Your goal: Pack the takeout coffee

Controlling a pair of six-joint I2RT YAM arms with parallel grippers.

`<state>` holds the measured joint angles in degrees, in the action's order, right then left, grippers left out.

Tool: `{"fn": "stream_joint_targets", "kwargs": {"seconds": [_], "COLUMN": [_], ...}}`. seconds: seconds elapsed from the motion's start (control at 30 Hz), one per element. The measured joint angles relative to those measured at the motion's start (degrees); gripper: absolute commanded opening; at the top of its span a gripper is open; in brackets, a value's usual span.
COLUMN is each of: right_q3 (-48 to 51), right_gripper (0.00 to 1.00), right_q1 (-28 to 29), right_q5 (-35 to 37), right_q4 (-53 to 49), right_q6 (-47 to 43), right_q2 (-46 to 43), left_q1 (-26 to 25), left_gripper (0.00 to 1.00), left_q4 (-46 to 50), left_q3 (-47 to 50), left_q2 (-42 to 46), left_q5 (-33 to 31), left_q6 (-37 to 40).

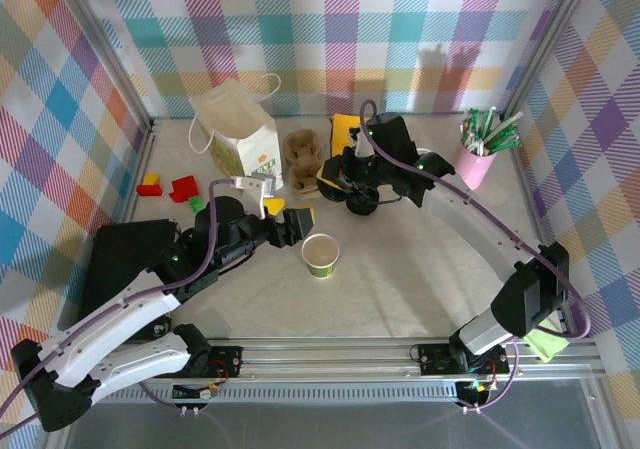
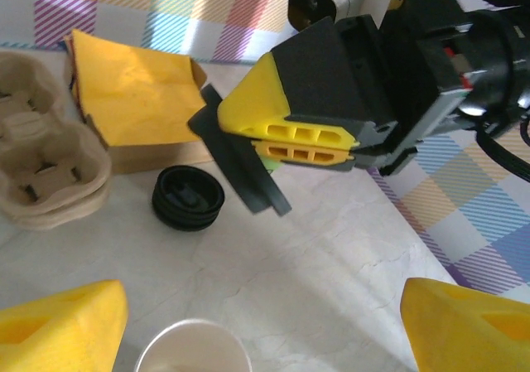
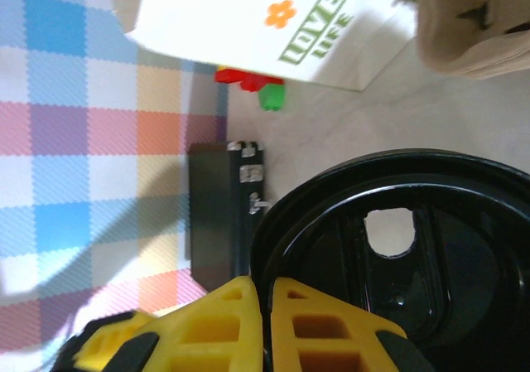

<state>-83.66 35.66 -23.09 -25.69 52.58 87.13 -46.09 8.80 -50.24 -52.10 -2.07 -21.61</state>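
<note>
Cup [image 1: 320, 254] of the takeout coffee stood upright on the table [image 1: 420, 279], about mid-scene. Its mouth was open with no lid on it; green band low, cream-white above.

Right gripper [image 2: 302, 140]: fingers pressed together on the rim of the black lid [image 3: 389, 248], sip hole facing the right wrist camera. From the left wrist view the lid looked tilted, near edge-on. Its lower edge was clear of the table. A second lid [image 2: 188, 196] lay flat on the table just beside it.

Left gripper [image 1: 290, 214]: jaws wide, nothing between them. It sat just to the far-left of the cup, and in its own wrist view the cup rim showed low between the two yellow fingertips.

Key relation: the cup lay to the near side of the held lid and slightly left, with the two apart. The cup's axis was vertical, while the lid's face was well off level. Judged that the lid would have to be turned flat and carried nearward over the mouth before pressing down.

The left arm was the nearer to the cup and looked placed to steady it; the right had the lid.

Paper bag [image 1: 240, 129] and cup carrier [image 1: 300, 154] stood farther back, left of centre.
</note>
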Motion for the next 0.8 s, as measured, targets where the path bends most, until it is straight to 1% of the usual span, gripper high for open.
{"fn": "stream_joint_targets", "kwargs": {"seconds": [0.2,0.4,0.53,0.6,0.73,0.8], "right_q3": [1.57,3.52,3.93,4.04,4.24,4.31], "right_gripper": [0.09,0.09,0.09,0.09,0.09,0.09], "right_q1": [1.97,3.06,3.58,3.74,3.8,3.8], "right_q5": [-0.37,0.09,0.09,0.39,0.57,0.72], "right_q4": [2.38,3.76,4.26,4.57,5.55,6.05], "right_q6": [2.23,4.02,4.96,5.29,5.53,5.68], "right_q2": [-3.76,-5.55,-5.55,-5.55,-5.57,-5.57], "left_q1": [-0.28,-0.35,-0.39,-0.46,-0.72,-0.72], "left_gripper": [0.84,0.78,0.68,0.61,0.52,0.44], "left_q4": [-6.36,-10.16,-12.02,-12.48,-13.62,-14.08], "left_q3": [0.5,0.5,0.5,0.5,0.5,0.5], "left_q2": [-4.37,-9.35,-11.54,-11.91,-11.98,-11.98], "left_q5": [0.13,0.11,0.04,0.09,0.13,0.15], "left_q6": [-0.52,-3.58,-5.01,-5.49,-5.99,-6.1]}}
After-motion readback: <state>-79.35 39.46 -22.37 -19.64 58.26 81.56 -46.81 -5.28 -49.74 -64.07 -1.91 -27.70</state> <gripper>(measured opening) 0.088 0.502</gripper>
